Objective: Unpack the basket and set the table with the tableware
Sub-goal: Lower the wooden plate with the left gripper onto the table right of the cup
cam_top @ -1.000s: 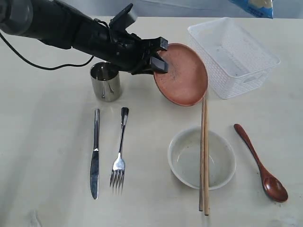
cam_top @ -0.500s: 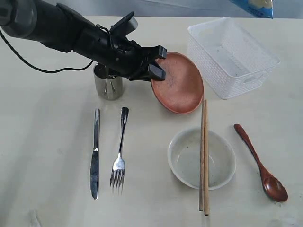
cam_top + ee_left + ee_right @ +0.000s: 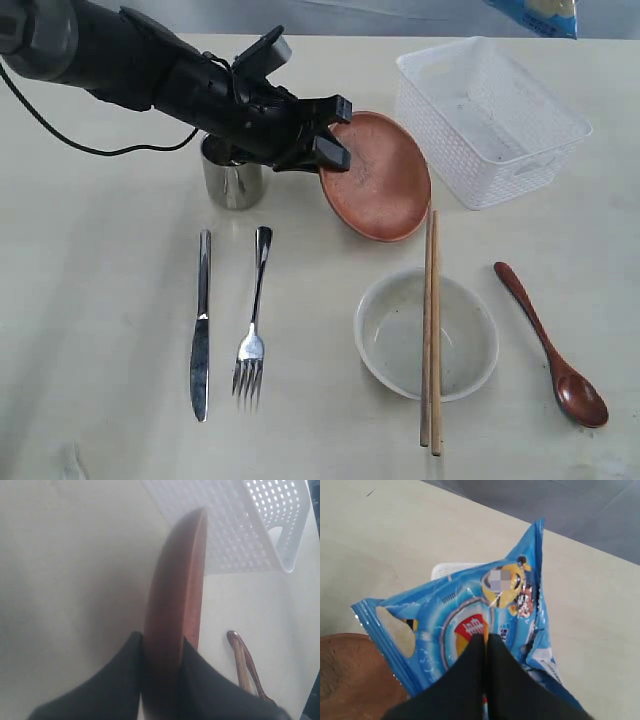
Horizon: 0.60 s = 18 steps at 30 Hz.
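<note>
My left hand (image 3: 337, 130) is pinching the rim of the reddish-brown plate (image 3: 382, 182), one finger on each face. The plate hangs tilted on edge between the steel cup (image 3: 232, 182) and the white basket (image 3: 520, 170), just above the tips of the chopsticks (image 3: 432, 330) that lie across the bowl (image 3: 400, 345). I cannot tell whether its low edge touches the counter (image 3: 100, 300). The plate looks stiff and fairly heavy for so narrow a grip. I judge its smooth surface could twist or slide between my fingers, and a drop onto the counter might chip it. Holding the rim is right, but I should lower it flat gently before letting go, clear of the chopsticks. My right hand (image 3: 485, 647) is pressed shut on the blue snack bag (image 3: 470, 610), which is light, crinkly and soft. It hangs high above the far side of the basket.
</note>
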Each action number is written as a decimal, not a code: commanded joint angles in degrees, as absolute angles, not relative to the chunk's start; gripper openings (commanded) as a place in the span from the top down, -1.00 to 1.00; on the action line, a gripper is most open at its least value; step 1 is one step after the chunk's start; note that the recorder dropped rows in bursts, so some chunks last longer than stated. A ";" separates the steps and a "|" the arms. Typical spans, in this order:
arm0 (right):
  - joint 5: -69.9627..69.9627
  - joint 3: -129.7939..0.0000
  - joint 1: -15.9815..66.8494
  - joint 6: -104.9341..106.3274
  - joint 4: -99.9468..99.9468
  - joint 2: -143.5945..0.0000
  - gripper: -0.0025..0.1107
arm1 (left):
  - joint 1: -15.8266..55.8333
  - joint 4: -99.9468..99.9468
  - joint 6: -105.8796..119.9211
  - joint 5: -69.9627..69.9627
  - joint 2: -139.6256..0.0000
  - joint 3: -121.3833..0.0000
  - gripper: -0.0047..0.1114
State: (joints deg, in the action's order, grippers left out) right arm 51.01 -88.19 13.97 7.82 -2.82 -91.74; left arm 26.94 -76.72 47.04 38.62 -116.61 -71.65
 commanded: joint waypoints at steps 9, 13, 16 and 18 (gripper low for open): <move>50.45 -88.47 13.63 8.36 -2.87 -91.53 0.96 | 27.19 -76.66 46.19 39.41 -116.29 -72.04 0.35; 50.45 -88.47 13.63 8.64 -2.87 -91.53 0.96 | 27.19 -76.66 45.61 39.41 -116.29 -72.04 0.26; 50.45 -88.47 13.63 8.78 -2.87 -91.53 0.96 | 27.19 -76.66 44.95 39.16 -116.29 -72.04 0.11; 50.45 -88.47 13.63 8.90 -2.87 -91.53 0.96 | 27.19 -76.66 44.72 39.16 -116.29 -72.04 -0.01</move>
